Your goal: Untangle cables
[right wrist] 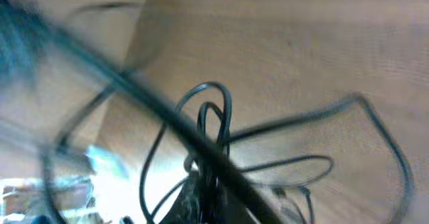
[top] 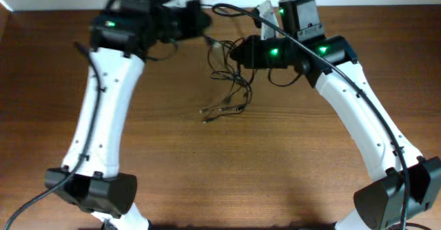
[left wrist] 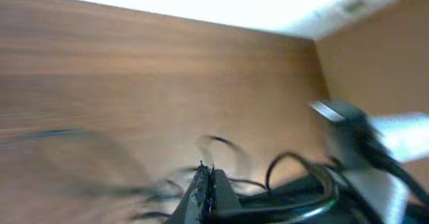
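The cables (top: 233,85) are thin black cords in a tangled bundle at the back middle of the table. Their silvery plug ends (top: 215,110) trail toward the front. My right gripper (top: 239,51) is shut on the top of the bundle. In the right wrist view, loops of cable (right wrist: 213,120) rise from its fingers (right wrist: 203,184). My left gripper (top: 204,25) is just up and left of it. In the blurred left wrist view its fingers (left wrist: 205,182) are pressed together, seemingly on a thin strand, with a cable loop (left wrist: 218,141) beyond them.
The wooden table (top: 227,168) runs to a white wall at the back. A black box-shaped device (top: 300,13) and a white piece near the back edge are parts of my right arm. The arms' thick black cables (top: 275,27) cross above the bundle.
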{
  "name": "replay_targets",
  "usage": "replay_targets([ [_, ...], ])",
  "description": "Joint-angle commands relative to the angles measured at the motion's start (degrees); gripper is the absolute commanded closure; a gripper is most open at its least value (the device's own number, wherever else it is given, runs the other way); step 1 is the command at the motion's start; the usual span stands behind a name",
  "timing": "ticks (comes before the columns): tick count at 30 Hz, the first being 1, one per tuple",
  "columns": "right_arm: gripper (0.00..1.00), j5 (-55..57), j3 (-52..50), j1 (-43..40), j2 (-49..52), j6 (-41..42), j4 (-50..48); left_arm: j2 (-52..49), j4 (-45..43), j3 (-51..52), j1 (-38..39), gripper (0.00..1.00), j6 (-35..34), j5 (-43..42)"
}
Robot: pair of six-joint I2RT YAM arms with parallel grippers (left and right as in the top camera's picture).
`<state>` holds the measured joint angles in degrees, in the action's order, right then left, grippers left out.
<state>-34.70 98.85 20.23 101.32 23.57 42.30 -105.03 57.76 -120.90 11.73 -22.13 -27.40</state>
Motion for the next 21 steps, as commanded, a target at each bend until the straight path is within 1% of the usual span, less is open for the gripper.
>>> replay_targets([
  [1,0.96,0.63,0.61,-3.65,-7.3,-3.41,8.52,-0.28,0.22,-0.31,-7.43,1.0,2.49,9.03],
  [2,0.96,0.59,0.61,-4.9,-9.22,-5.05,12.13,-0.28,0.79,-0.31,-10.08,1.0,2.49,15.23],
  [3,0.96,-0.09,0.61,-6.25,-10.86,-6.45,14.97,-0.28,1.33,-0.26,-11.02,1.0,2.49,18.82],
  [4,0.96,-6.43,0.61,-9.51,-14.05,-10.69,17.64,-0.28,2.38,-0.26,-12.04,1.0,3.52,23.91],
  [5,0.96,-11.41,0.61,-12.2,-15.93,-12.57,18.53,-0.28,3.06,-0.26,-12.63,1.0,5.81,29.38],
  [7,0.96,-16.76,0.61,-17.88,-18.64,-13.77,19.96,-0.28,4.11,-0.24,-13.09,1.0,6.1,42.1],
  [8,0.96,-17.38,0.61,-22.99,-20.41,-14.88,21.68,-0.28,4.63,-0.24,-13.64,1.0,8.0,45.2],
  [9,0.96,-17.09,0.61,-28.37,-21.38,-15.91,23.19,-0.28,5.4,-0.24,-14.64,1.0,10.03,45.42],
  [10,0.96,-15.13,0.61,-33.05,-21.57,-16.31,24.5,-0.28,6.4,-0.2,-15.98,1.0,10.1,45.42],
  [11,0.96,-10.1,0.59,-37.73,-21.42,-16.37,26.03,-0.28,7.43,-0.2,-17.33,1.0,10.1,45.4],
  [12,0.96,-4.98,0.59,-40.52,-21.18,-16.39,27.15,-0.28,8.35,-0.2,-18.4,1.0,10.16,45.35],
  [13,0.96,1.05,0.59,-42.27,-21.05,-16.28,28.06,-0.28,8.92,-0.2,-19.12,1.0,11.78,45.24],
  [14,0.96,5.92,0.59,-42.86,-20.98,-15.85,28.48,-0.28,9.07,-0.2,-19.56,1.0,12.98,45.24],
  [15,0.96,14.4,0.59,-43.15,-20.79,-13.79,29.0,-0.28,9.18,-0.2,-20.13,1.0,13.27,45.22],
  [16,0.96,19.89,0.59,-43.12,-20.46,-12.07,29.33,-0.28,9.18,-0.2,-20.46,1.0,13.27,45.22],
  [17,0.96,22.95,0.59,-43.12,-19.78,-10.88,29.81,-0.28,9.18,-0.2,-21.05,1.0,13.27,45.22],
  [18,0.96,19.8,0.59,-43.08,-19.08,-11.61,30.38,-0.28,9.25,-0.2,-21.33,1.0,13.29,44.94],
  [19,0.96,12.46,0.59,-42.42,-18.36,-16.33,30.93,-0.28,9.31,-0.2,-21.31,1.0,14.36,42.1],
  [20,0.96,4.44,0.59,-39.89,-17.38,-20.04,32.41,-0.28,9.42,-0.2,-21.27,1.0,20.61,27.91],
  [21,0.96,2.1,0.59,-34.91,-16.76,-20.39,32.92,-0.28,10.47,0.13,-21.03,1.0,26.71,13.11],
])
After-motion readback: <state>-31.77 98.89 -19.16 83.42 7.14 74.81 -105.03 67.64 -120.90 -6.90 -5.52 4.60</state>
